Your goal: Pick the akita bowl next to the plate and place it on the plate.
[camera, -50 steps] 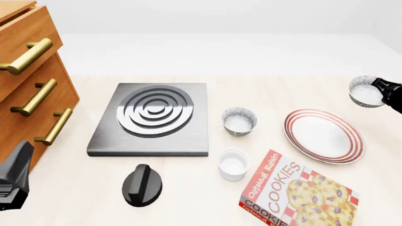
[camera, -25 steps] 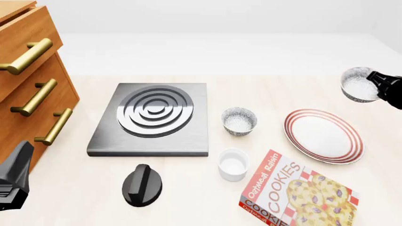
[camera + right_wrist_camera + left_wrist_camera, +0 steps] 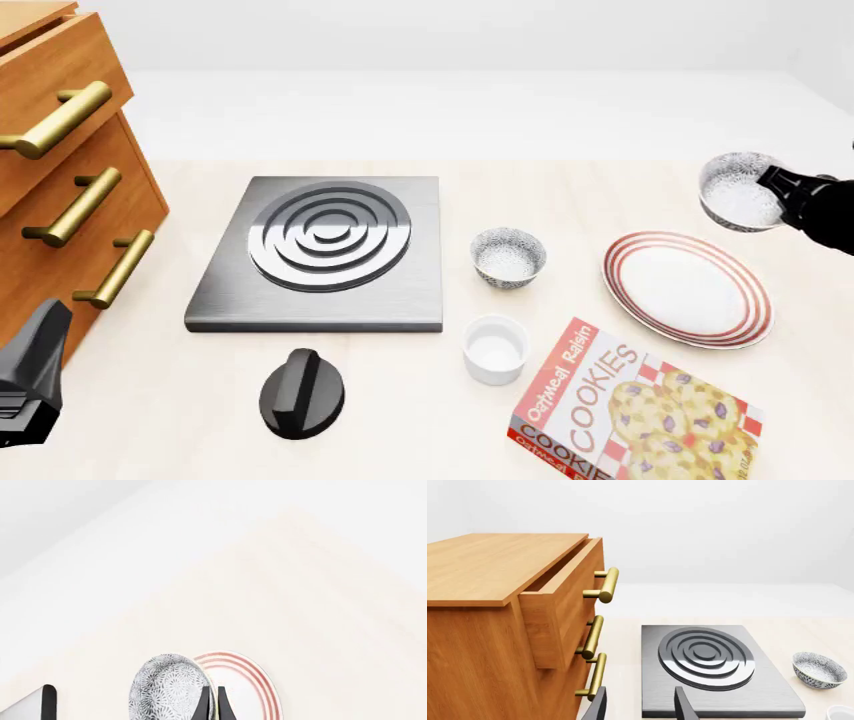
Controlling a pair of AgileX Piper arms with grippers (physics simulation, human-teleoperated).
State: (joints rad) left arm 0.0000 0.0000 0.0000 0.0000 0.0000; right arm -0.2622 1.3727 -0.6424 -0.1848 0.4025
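The right claw (image 3: 777,192) pinches the rim of the akita bowl (image 3: 734,192), holding it tilted in the air beyond the plate's (image 3: 687,288) far edge. The carry should bring it over the plate's middle, level it, lower until it seats, then release. The left claw (image 3: 639,707), fingers apart, idles near the drawers (image 3: 560,610).

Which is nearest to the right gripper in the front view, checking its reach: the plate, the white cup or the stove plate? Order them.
From the right gripper, holding one akita bowl:
1. Plate, just below it, right side.
2. White cup, centre, near edge.
3. Stove plate, left of centre.
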